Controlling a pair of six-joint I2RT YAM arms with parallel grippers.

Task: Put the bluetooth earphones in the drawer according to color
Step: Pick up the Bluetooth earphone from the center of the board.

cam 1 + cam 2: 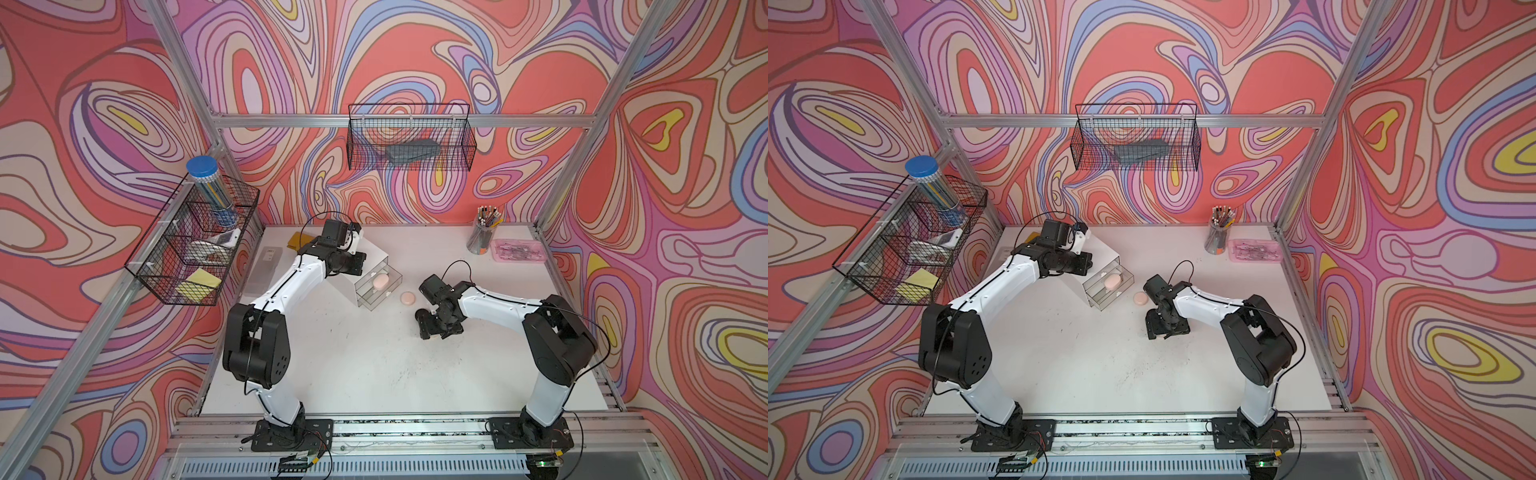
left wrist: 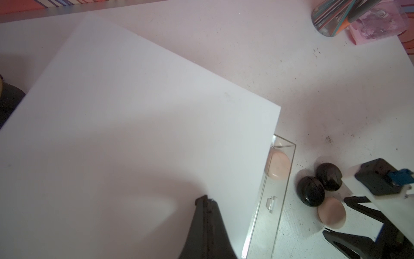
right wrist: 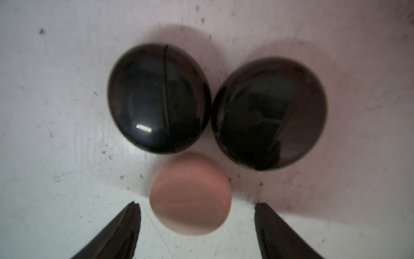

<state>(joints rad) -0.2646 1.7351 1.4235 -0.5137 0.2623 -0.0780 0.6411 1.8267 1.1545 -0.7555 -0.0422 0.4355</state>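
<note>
Now the right hand (image 3: pixel 196 204) stands wide over the desk (image 3: pixel 56 112), and the loose pink case (image 3: pixel 190 194) lies directly between its fingers, touching neither. Two black cases (image 3: pixel 159 98) sit just beyond it, close together. The pink case looks nearly round, so I judge no axis matters. The left hand (image 2: pixel 205 199) is closed above the white cabinet (image 2: pixel 134 112), whose open drawer (image 2: pixel 289 170) holds another pink case (image 2: pixel 277 164).
</note>
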